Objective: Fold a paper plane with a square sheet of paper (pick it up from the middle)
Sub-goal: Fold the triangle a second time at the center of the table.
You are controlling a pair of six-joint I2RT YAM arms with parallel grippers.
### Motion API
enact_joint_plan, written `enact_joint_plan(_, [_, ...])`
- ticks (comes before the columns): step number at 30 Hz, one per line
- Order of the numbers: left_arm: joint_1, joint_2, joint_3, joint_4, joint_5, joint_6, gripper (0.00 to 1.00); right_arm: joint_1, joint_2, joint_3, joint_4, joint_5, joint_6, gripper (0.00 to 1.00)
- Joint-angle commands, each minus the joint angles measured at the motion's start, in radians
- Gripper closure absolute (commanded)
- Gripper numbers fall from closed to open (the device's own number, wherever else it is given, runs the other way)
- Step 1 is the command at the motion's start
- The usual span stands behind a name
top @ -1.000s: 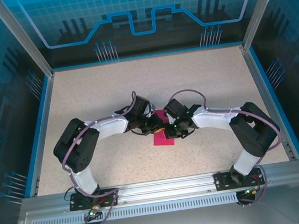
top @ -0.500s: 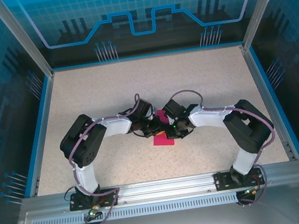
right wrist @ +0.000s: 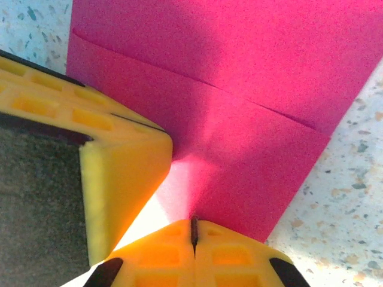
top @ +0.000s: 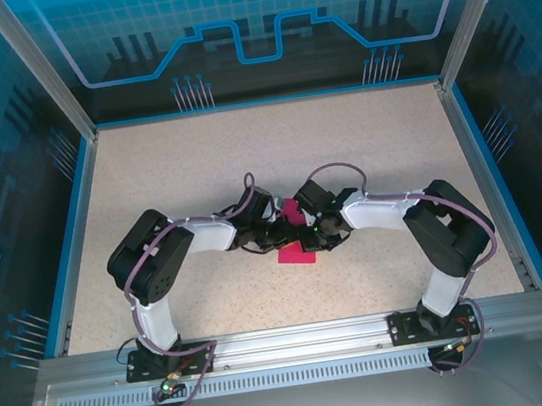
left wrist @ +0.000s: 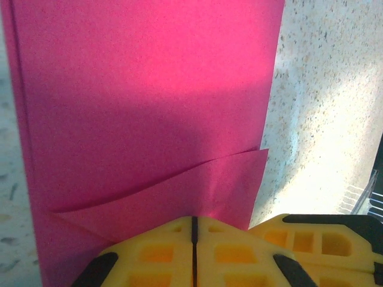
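The square sheet of paper point(top: 296, 252) is magenta-pink, folded into layers, and lies mid-table; a strip of it point(top: 292, 207) shows behind the grippers. In the left wrist view the paper point(left wrist: 143, 101) has a folded flap running into my left gripper point(left wrist: 194, 219), which is shut on it. The right wrist view shows the layered paper point(right wrist: 239, 89) rising to my right gripper point(right wrist: 194, 220), shut on its edge. The two grippers meet tip to tip over the paper point(top: 290, 231). A left gripper finger point(right wrist: 116, 158) stands close beside the right gripper.
The speckled beige table point(top: 147, 180) has a blue rim and transparent walls on the left, right and back. The right gripper's yellow finger point(left wrist: 323, 242) crowds the left wrist view at lower right. Both arms bend inward from their bases at the near edge.
Both arms drew their elbows in a little toward the centre. A pink strip of paper now shows behind the grippers. The left gripper's jaws closed slightly more.
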Motion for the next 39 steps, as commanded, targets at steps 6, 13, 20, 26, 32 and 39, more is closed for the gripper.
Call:
enact_joint_plan(6, [0.100, 0.011, 0.024, -0.117, -0.160, 0.094, 0.91, -0.001, 0.068, -0.126, -0.156, 0.117, -0.055, 0.98])
enact_joint_plan(13, [0.180, -0.004, 0.057, -0.152, -0.161, 0.115, 0.91, -0.003, 0.047, -0.088, -0.152, 0.083, -0.050, 0.97])
enact_joint_plan(20, [0.186, -0.087, 0.160, -0.270, -0.148, 0.147, 0.86, -0.004, -0.056, 0.060, -0.124, 0.015, 0.001, 0.85])
enact_joint_plan(26, [0.184, -0.186, 0.128, -0.304, -0.148, 0.075, 0.62, -0.082, -0.170, 0.056, -0.026, -0.014, 0.047, 0.59])
enact_joint_plan(32, [0.173, -0.244, 0.039, -0.238, -0.077, -0.064, 0.39, -0.166, -0.106, 0.040, -0.007, -0.116, -0.084, 0.48])
enact_joint_plan(39, [0.136, -0.249, 0.007, -0.186, -0.017, -0.151, 0.17, -0.175, -0.026, 0.088, -0.035, -0.170, -0.187, 0.47])
